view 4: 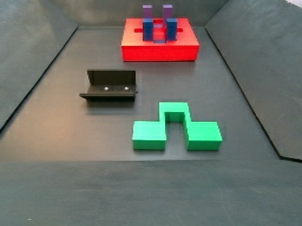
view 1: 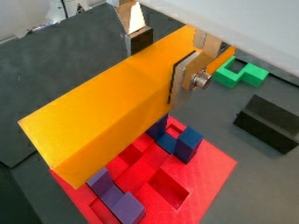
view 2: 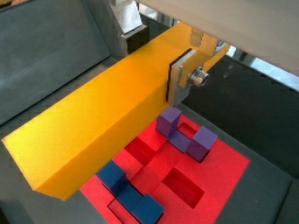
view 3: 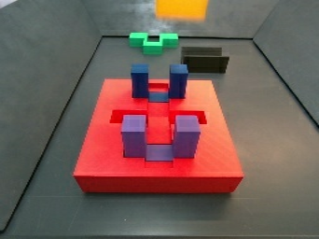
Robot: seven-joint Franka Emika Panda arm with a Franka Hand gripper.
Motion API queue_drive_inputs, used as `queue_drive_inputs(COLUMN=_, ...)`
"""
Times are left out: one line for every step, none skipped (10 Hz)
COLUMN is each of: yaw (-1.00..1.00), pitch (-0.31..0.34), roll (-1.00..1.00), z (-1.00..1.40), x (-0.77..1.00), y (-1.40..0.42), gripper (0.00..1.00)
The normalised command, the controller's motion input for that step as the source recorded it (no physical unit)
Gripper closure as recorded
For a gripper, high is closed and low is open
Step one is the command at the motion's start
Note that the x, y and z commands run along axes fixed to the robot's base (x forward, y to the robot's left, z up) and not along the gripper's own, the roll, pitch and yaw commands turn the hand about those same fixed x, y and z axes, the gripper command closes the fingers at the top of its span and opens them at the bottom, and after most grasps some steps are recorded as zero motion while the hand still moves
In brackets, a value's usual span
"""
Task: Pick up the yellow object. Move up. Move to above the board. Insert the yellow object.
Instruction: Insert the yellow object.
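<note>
In both wrist views my gripper (view 1: pixel 162 63) (view 2: pixel 156 59) is shut on the yellow object (view 1: pixel 111 109) (view 2: pixel 100 122), a long smooth bar clamped across its width. One silver finger (view 1: pixel 187 79) presses the near face; the other shows behind the bar. The bar hangs in the air above the board (view 1: pixel 198 179) (view 2: pixel 216 179), a red slab with recessed slots and blue and purple posts (view 2: pixel 187 136). In a side view the bar's end (view 3: pixel 182 7) shows at the upper edge, high over the far side of the board (view 3: pixel 156 168). The gripper itself is out of both side views.
A green notched block (view 3: pixel 155 39) (view 4: pixel 175 128) (view 1: pixel 239 72) lies on the dark floor beyond the board (view 4: pixel 160 51). The black fixture (view 4: pixel 109 86) (view 3: pixel 204 62) (view 1: pixel 271 122) stands beside it. Grey walls enclose the floor.
</note>
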Motion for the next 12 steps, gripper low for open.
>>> queue_drive_inputs(yaw=0.33, pitch=-0.063, roll=0.36, z=-0.57, x=-0.08, y=-0.20, gripper=1.00)
queue_drive_inputs(yaw=0.32, pitch=-0.030, roll=0.27, z=-0.67, x=0.00, y=-0.18, gripper=1.00)
queue_drive_inputs(yaw=0.33, pitch=-0.021, roll=0.17, z=-0.69, x=0.14, y=-0.21, gripper=1.00)
queue_drive_inputs(yaw=0.29, pitch=-0.010, roll=0.14, z=-0.66, x=0.28, y=-0.21, gripper=1.00)
queue_drive_inputs(yaw=0.18, pitch=0.000, roll=0.18, z=-0.53, x=0.37, y=-0.15, gripper=1.00)
queue_drive_inputs(yaw=0.00, pitch=0.000, roll=0.09, z=-0.49, x=0.07, y=0.00, gripper=1.00)
queue_drive_inputs(yaw=0.00, pitch=0.000, roll=0.01, z=-0.44, x=0.01, y=0.00, gripper=1.00)
queue_drive_inputs(yaw=-0.05, pitch=0.000, roll=0.00, z=-0.32, x=0.00, y=0.00, gripper=1.00)
queue_drive_inputs(yaw=-0.15, pitch=0.026, roll=-0.07, z=-0.21, x=-0.02, y=0.00, gripper=1.00)
queue_drive_inputs(yaw=-0.20, pitch=0.064, roll=-0.26, z=-0.24, x=0.00, y=0.06, gripper=1.00)
queue_drive_inputs(yaw=-0.16, pitch=0.049, roll=-0.26, z=-0.27, x=0.01, y=0.00, gripper=1.00)
queue_drive_inputs(yaw=-0.14, pitch=0.020, roll=-0.19, z=-0.38, x=0.07, y=0.00, gripper=1.00)
